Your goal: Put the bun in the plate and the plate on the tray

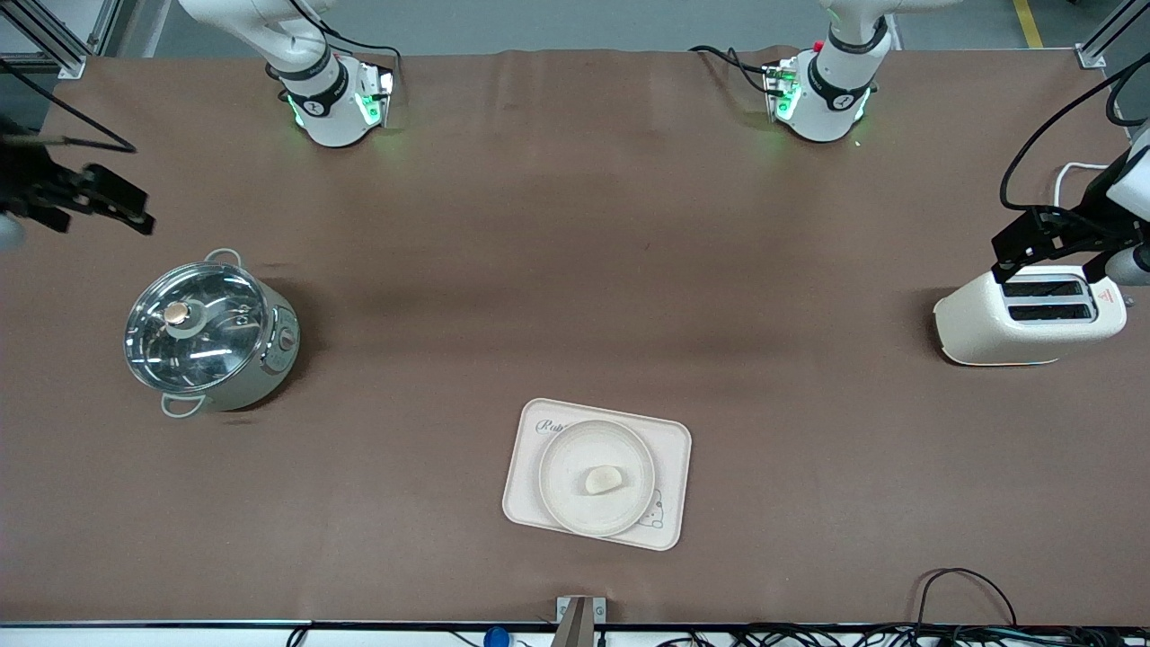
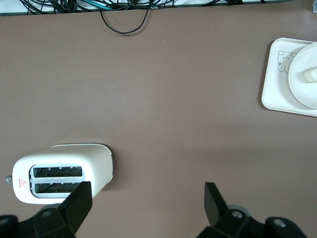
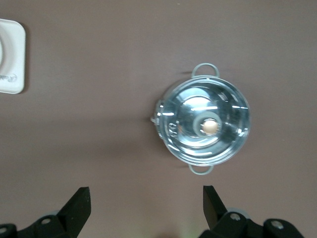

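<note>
The bun (image 1: pixel 602 479) is seen lying in the plate (image 1: pixel 564 490), approx. centred, and the plate is set on the tray (image 1: pixel 526 485), w/ the tray's rabbit drawing partly covered by the plate rim. The tray rests on the worktop (image 1: pixel 575 296), nearer the front camera than the lidded pot (image 1: pixel 208 334) and toaster (image 1: pixel 1029 316). The left hand (image 2: pixel 147 200) is held above the toaster, fingers spread apart, nothing gripped. The right hand (image 3: pixel 146 201) is held up near the pot, fingers likewise apart, nothing held.
</note>
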`<state>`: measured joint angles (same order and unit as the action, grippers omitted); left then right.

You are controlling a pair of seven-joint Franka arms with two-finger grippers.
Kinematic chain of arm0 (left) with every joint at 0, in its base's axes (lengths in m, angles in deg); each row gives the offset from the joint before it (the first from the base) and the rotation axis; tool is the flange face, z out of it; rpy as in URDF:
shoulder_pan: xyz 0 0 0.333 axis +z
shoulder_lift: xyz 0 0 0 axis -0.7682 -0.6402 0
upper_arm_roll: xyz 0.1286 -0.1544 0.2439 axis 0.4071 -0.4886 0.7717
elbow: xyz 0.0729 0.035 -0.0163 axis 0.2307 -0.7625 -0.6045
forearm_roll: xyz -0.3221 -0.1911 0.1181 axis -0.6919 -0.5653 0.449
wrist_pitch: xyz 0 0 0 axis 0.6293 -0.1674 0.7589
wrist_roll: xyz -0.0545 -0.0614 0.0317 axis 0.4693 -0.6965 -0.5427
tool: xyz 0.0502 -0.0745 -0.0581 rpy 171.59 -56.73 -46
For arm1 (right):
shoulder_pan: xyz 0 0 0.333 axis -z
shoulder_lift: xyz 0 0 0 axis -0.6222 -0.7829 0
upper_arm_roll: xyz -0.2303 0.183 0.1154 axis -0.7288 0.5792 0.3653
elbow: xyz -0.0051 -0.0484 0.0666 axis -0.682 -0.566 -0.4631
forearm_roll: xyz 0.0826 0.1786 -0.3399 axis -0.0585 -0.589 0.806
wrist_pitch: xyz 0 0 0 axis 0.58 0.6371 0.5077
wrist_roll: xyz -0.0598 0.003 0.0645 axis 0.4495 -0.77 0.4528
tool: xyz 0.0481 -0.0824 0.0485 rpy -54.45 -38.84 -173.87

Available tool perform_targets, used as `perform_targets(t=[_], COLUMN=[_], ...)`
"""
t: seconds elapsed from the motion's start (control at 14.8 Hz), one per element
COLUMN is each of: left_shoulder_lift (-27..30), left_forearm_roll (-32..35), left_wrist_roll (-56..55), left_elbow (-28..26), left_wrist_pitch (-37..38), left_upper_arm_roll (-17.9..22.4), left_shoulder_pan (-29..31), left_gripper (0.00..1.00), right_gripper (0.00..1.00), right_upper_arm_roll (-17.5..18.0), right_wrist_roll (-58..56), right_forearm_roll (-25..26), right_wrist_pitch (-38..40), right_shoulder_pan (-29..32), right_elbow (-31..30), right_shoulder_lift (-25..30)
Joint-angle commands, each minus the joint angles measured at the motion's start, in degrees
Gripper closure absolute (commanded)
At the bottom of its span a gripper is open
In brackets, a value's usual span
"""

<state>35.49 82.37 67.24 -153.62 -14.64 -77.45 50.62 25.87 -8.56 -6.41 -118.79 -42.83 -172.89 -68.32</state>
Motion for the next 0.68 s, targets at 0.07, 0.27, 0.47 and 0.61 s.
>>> perform_targets(t=[0.07,0.27,0.47,0.61], left_shoulder_lift=[1.5,1.5,1.5,1.5], left_forearm_roll=[-0.5,-0.4,-0.1,-0.1], left_wrist_roll=[0.9,1.0,0.6,0.3], left_elbow=[-1.4,-1.4,-1.3,-1.3], left_wrist_pitch=[-0.8,-0.8,-0.7,-0.5], left_upper_arm_roll=[0.0,0.0,0.0,0.0], left_shoulder_pan=[0.2,0.2,0.1,0.0], left_gripper=[0.0,0.0,0.0,0.0], right_gripper=[0.0,0.0,0.0,0.0], right_upper_arm_roll=[2.0,0.6,0.7,1.0], right_wrist_roll=[-9.0,-10.6,-10.6,-10.2], right_forearm_roll=[2.3,0.5,0.0,0.0], right_wrist_pitch=[-1.8,-2.9,-6.8,-7.1], right_shoulder_pan=[7.2,7.9,7.3,6.1], right_elbow=[-5.1,-5.1,-4.9,-4.7], right_shoulder_lift=[3.6,3.3,1.5,1.5])
